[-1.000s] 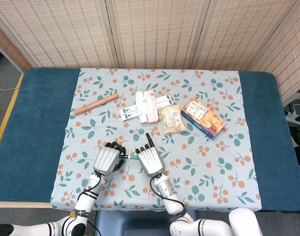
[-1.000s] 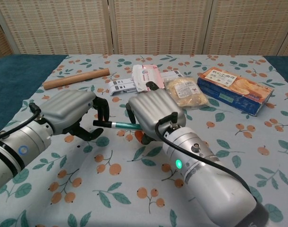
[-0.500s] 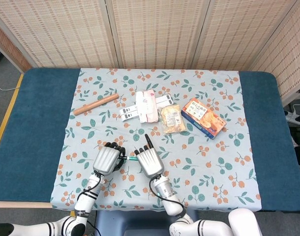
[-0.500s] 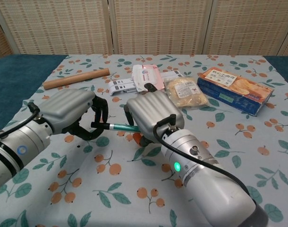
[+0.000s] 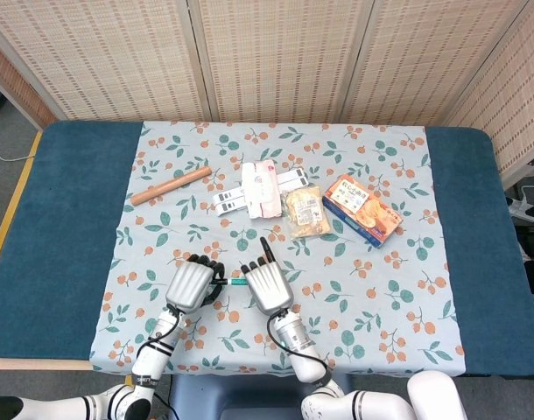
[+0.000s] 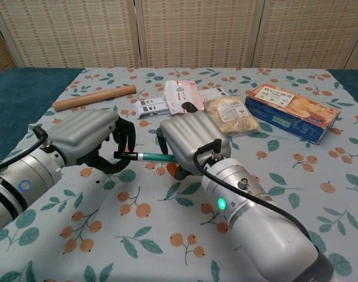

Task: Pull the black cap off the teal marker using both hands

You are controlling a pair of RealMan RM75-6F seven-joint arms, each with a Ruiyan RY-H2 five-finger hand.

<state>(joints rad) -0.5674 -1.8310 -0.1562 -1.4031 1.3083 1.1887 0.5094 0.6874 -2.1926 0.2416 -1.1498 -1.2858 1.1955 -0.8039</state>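
The teal marker (image 6: 155, 157) is held level above the tablecloth between my two hands. My right hand (image 6: 189, 143) grips its teal barrel, most of which is hidden under the hand. My left hand (image 6: 91, 137) curls its fingers around the black cap (image 6: 124, 154) at the marker's left end. Cap and barrel still look joined. In the head view the left hand (image 5: 190, 283) and right hand (image 5: 266, 286) sit side by side near the table's front edge, with a short stretch of teal marker (image 5: 235, 282) showing between them.
A wooden rolling pin (image 5: 171, 185) lies far left. Behind the hands lie a white-and-pink packet (image 5: 260, 189), a snack bag (image 5: 305, 213) and an orange biscuit box (image 5: 363, 209). The floral cloth (image 5: 381, 289) covers the table's middle; blue padding flanks it.
Almost nothing has moved. The right hand shifted slightly left and back; both hands keep their hold on the marker and the cap stays on.
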